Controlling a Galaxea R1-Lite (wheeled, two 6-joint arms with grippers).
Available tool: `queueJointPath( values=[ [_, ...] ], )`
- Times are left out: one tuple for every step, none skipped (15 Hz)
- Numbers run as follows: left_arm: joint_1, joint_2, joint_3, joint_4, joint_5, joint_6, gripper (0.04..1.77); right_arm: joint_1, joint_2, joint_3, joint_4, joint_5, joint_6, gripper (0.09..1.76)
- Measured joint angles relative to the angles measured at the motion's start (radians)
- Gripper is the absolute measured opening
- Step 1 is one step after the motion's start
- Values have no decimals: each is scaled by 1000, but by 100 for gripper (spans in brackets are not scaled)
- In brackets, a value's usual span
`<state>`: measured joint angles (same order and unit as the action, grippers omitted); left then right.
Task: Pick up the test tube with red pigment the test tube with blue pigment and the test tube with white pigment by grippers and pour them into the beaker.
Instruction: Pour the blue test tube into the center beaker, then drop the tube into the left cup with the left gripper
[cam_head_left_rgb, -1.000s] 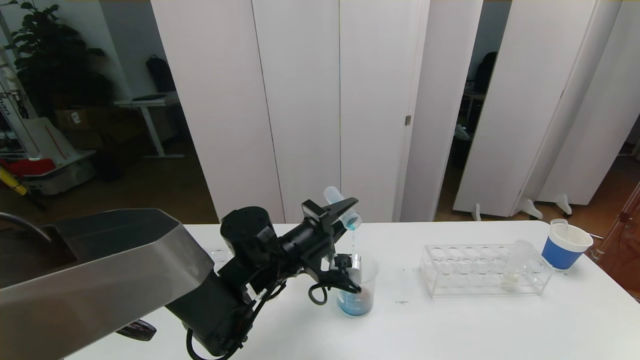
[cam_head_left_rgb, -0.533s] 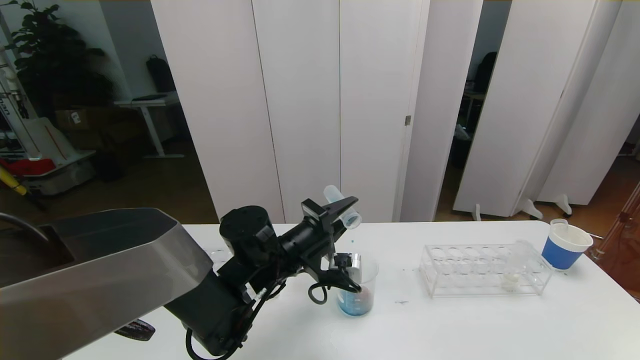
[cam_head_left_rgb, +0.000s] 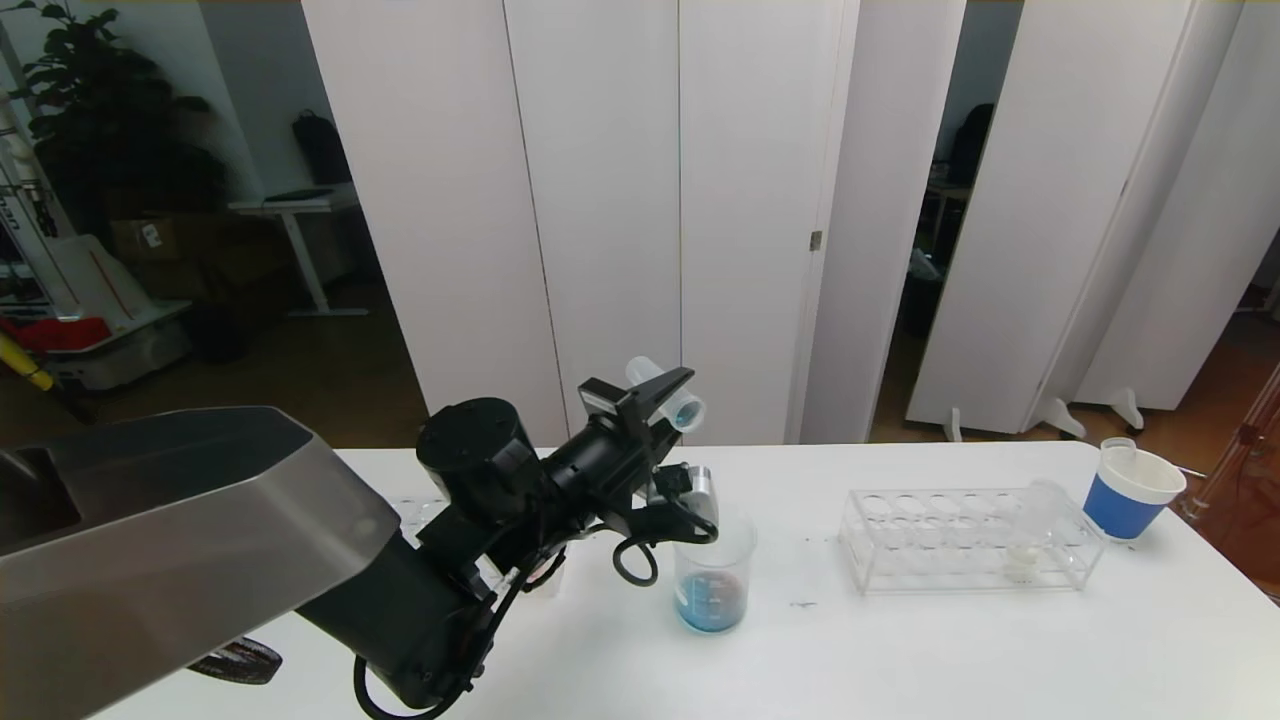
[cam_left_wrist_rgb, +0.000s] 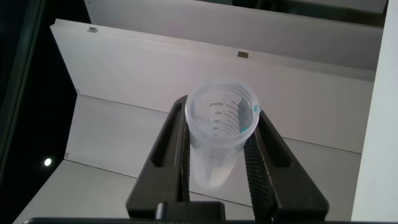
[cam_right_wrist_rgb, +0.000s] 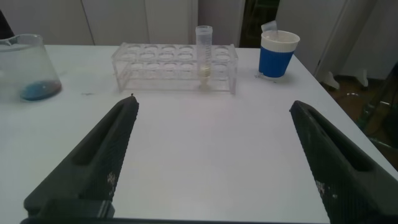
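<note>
Left gripper (cam_left_wrist_rgb: 217, 158) grips the emptied blue-tinged test tube (cam_left_wrist_rgb: 221, 124).

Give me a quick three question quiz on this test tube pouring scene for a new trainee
1. True or false: the left gripper has its jaws shut on the test tube with blue pigment.
2. What colour is the liquid in the beaker?
3. Where does the test tube with white pigment stand? A) in the clear rack B) in the blue cup C) in the right gripper

Key: 1 true; 2 mostly blue; 3 A.
</note>
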<state>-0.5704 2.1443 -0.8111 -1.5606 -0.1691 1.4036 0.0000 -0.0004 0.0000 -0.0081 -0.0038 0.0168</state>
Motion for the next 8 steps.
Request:
queueJointPath(
  values=[
    [-3,-5,-3,0,11,-63,59,0,0,0,0,0,0,175],
    [-6,-11,-5,3,26,-128,59,0,0,0,0,0,0,175],
    [-8,-16,-6,7,46,-177,59,0,0,0,0,0,0,175],
    [-10,-20,-7,8,76,-216,59,0,0,0,0,0,0,175],
    [-10,-24,-7,9,110,-248,59,0,0,0,0,0,0,175],
    [-11,-28,-8,13,150,-277,59,0,0,0,0,0,0,175],
    [-11,-34,-8,16,186,-296,59,0,0,0,0,0,0,175],
    [-11,-41,-5,18,201,-303,59,0,0,0,0,0,0,175]
  ],
)
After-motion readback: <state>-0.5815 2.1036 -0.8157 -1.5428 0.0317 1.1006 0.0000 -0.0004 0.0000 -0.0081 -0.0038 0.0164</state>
